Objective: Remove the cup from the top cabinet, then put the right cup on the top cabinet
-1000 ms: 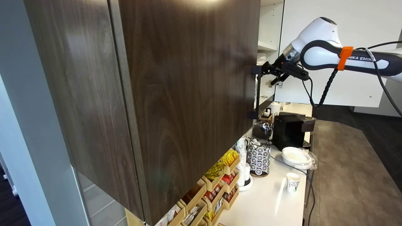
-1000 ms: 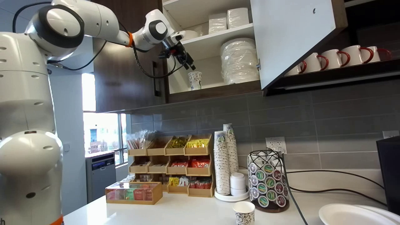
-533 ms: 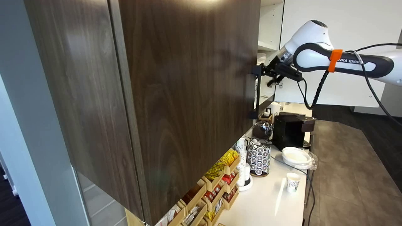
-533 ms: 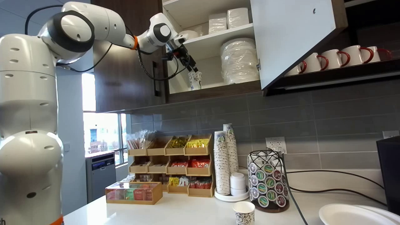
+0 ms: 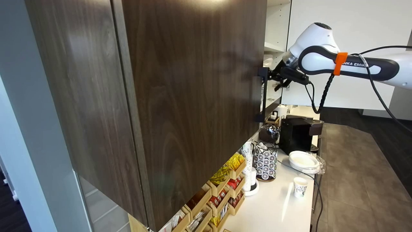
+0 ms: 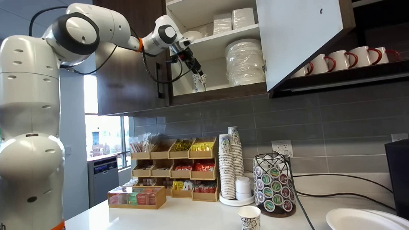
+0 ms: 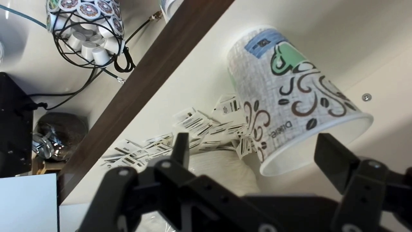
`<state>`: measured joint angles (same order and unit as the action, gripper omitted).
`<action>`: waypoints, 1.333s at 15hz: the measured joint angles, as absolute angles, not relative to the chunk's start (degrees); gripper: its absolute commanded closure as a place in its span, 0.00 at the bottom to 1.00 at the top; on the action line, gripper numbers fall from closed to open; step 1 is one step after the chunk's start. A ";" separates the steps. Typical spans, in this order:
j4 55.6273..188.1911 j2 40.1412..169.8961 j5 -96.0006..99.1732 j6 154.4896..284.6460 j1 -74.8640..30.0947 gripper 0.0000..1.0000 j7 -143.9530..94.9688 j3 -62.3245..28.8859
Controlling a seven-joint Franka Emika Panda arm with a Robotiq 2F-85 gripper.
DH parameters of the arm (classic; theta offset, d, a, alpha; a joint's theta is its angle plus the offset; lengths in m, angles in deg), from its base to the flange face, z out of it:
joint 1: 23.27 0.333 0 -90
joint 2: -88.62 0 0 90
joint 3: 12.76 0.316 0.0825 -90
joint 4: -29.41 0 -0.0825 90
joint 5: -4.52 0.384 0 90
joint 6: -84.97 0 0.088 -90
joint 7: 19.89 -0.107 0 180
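One gripper (image 7: pixel 256 149), spread wide, has sunk nearer the cup (image 7: pixel 289 83) in the cabinet (image 6: pixel 223 93).

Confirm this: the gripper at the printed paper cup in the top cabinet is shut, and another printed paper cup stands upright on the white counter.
Not shut: in the wrist view the gripper at the printed paper cup in the top cabinet is open, its fingers apart. The other printed paper cup does stand upright on the white counter.

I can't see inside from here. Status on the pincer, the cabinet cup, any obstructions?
Pincer open at rim of cabinet cup, contact unclear. Cup upright inside top cabinet, ungripped. Loose packets nearby, likely not blocking.
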<state>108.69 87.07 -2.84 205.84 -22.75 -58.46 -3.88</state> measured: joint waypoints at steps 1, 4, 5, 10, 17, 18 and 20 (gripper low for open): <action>108.69 87.10 -2.96 205.74 -22.75 0.29 -58.58 -3.88; 108.69 87.13 -3.35 204.90 -22.83 0.46 -58.94 -3.91; 108.69 87.13 -3.52 204.62 -22.89 0.54 -59.02 -3.91; 108.75 86.91 -3.88 203.59 -23.14 0.92 -59.05 -4.20; 109.82 84.13 -3.72 203.03 -24.08 0.99 -59.07 -5.16; 110.14 83.44 -3.59 203.03 -24.25 0.99 -59.07 -5.38; 111.04 81.88 -3.25 203.03 -24.53 0.99 -59.07 -5.97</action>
